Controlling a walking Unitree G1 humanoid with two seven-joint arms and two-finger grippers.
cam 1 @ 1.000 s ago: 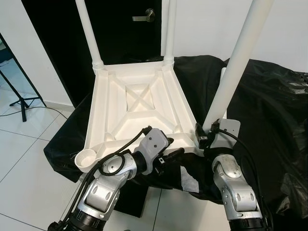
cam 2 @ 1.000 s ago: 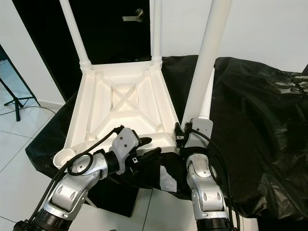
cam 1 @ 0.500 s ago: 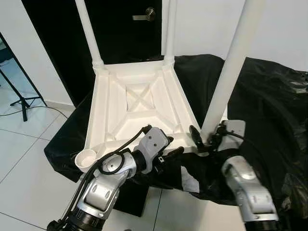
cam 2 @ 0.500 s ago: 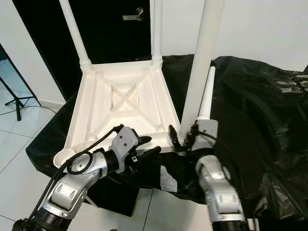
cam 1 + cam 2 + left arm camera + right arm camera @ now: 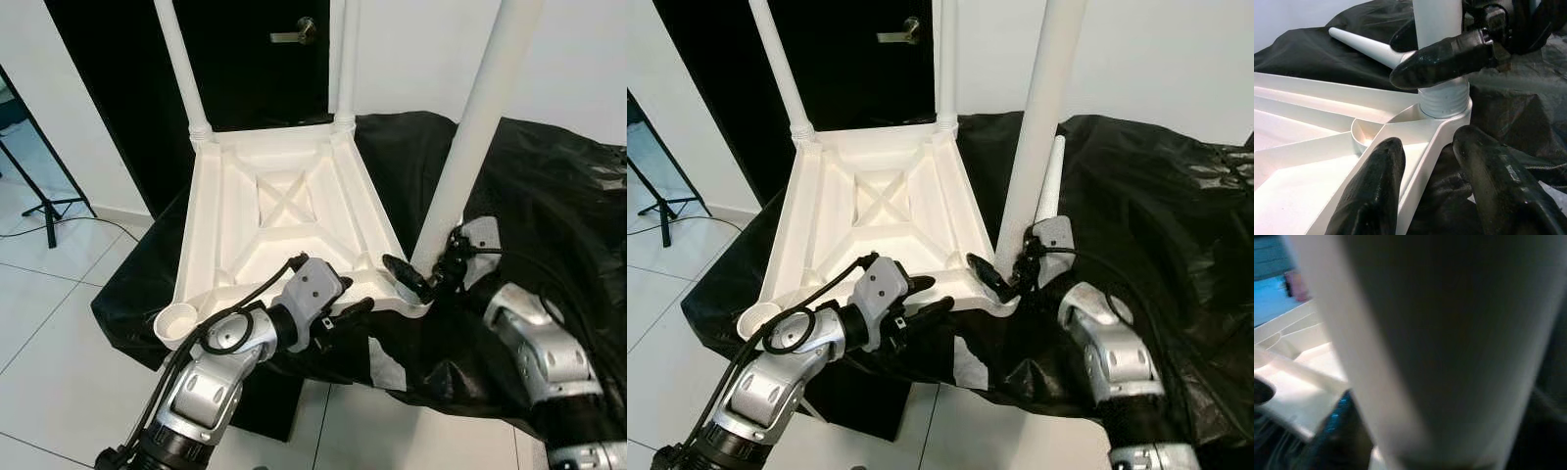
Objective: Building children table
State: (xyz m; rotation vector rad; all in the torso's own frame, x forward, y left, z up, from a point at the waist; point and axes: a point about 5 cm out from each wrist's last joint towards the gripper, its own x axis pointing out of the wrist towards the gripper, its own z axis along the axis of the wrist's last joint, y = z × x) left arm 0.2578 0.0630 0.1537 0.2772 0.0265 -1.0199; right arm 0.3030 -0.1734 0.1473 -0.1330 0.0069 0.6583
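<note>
From the head we look forward and down with two side-by-side eyes; both take in the same upturned white table top point(image 5: 284, 220) on black sheeting point(image 5: 549, 196), a dark door point(image 5: 245, 59) beyond; the right eye shifts everything slightly leftward; our left wrist camera sits low and very close, looking along its own black fingers point(image 5: 1371, 191) toward the near corner's threaded leg socket point(image 5: 1444, 100); our right wrist camera is pressed almost against the upright white leg point(image 5: 1449, 347), blurred; both wrist views share that corner.

left pincer point(image 5: 345, 315) spread, right pincer point(image 5: 423, 279) clamped
</note>
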